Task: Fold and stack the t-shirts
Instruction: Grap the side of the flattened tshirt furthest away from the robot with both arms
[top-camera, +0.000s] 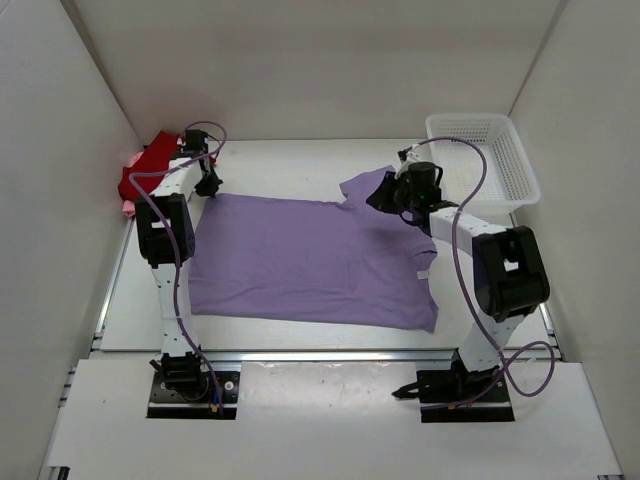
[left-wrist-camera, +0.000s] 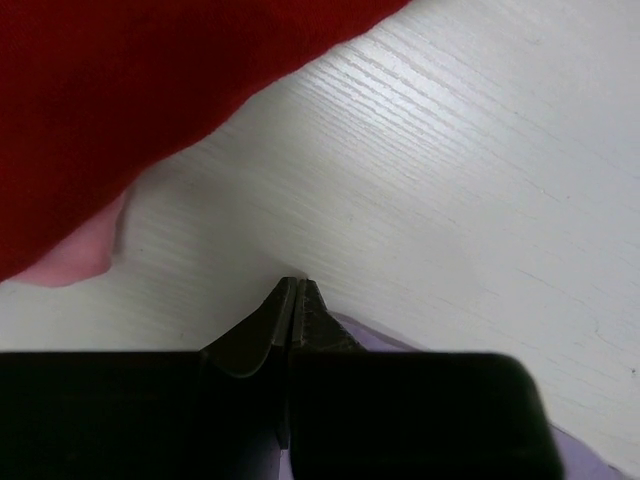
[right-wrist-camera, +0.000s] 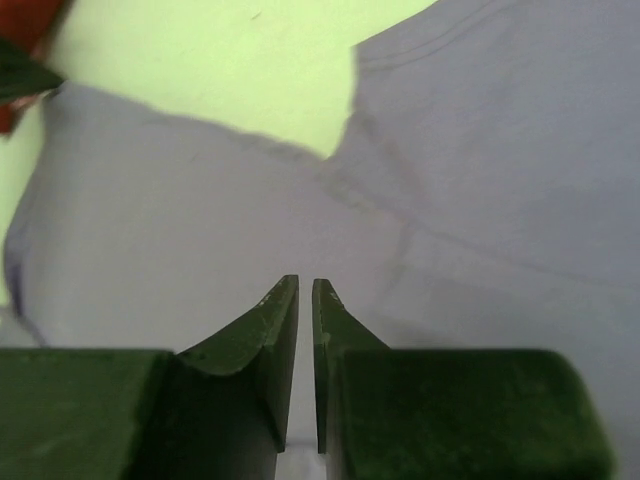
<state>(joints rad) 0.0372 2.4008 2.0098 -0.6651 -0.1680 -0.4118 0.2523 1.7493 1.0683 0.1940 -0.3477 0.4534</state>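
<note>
One lavender shirt (top-camera: 300, 260) spread | far-left corner near red shirt (top-camera: 150, 165) | basket (top-camera: 505, 170) far-right

The left arm (top-camera: 163, 228) and right arm (top-camera: 508, 272) reach forward, elbows raised. The left hand (left-wrist-camera: 298, 283) is pinched closed; the right hand (right-wrist-camera: 305, 284) shows a narrow slit between its fingers.

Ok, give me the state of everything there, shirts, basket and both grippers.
Purple shirt: spread flat, unfolded.
Red shirt: bunched up in the far left corner.
Pink shirt: crumpled under the red one, mostly hidden.
Basket: upright, empty.
Left gripper: shut, at the purple shirt's corner.
Right gripper: barely open, over the purple shirt.
</note>
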